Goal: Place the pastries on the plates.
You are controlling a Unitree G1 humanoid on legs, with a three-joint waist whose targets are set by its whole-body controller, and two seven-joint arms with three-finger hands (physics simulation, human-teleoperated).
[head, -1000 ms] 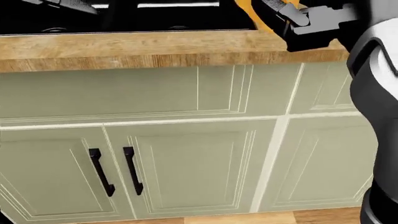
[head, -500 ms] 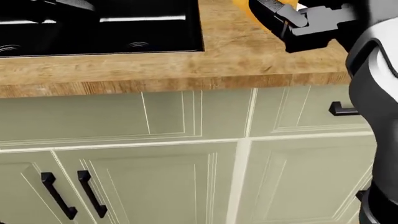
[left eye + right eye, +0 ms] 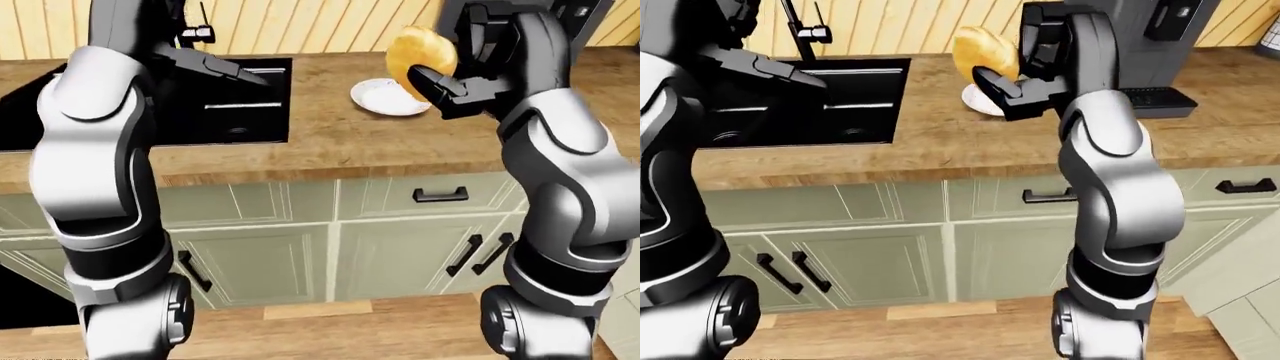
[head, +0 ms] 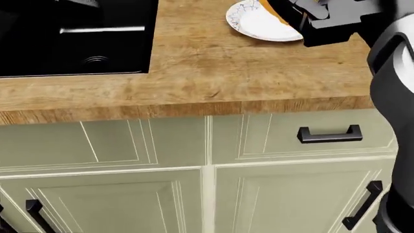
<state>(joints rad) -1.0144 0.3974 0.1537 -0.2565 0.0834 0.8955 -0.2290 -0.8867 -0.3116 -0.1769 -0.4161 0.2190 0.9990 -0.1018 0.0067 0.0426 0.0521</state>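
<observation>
Bench (image 4: 213, 73): wooden top over pale green cupboards.
Sink (image 3: 215, 105): black, left portion behind my left arm.
Machine (image 3: 1170, 45): grey, top cut off.
My right hand (image 3: 440, 79): fingers closed round the pastry (image 3: 418, 51), raised above the plate (image 4: 256, 22).
Plate: white, partly covered by that hand.
My left hand (image 3: 235, 71): over the sink, fingers extended, holding nothing.
</observation>
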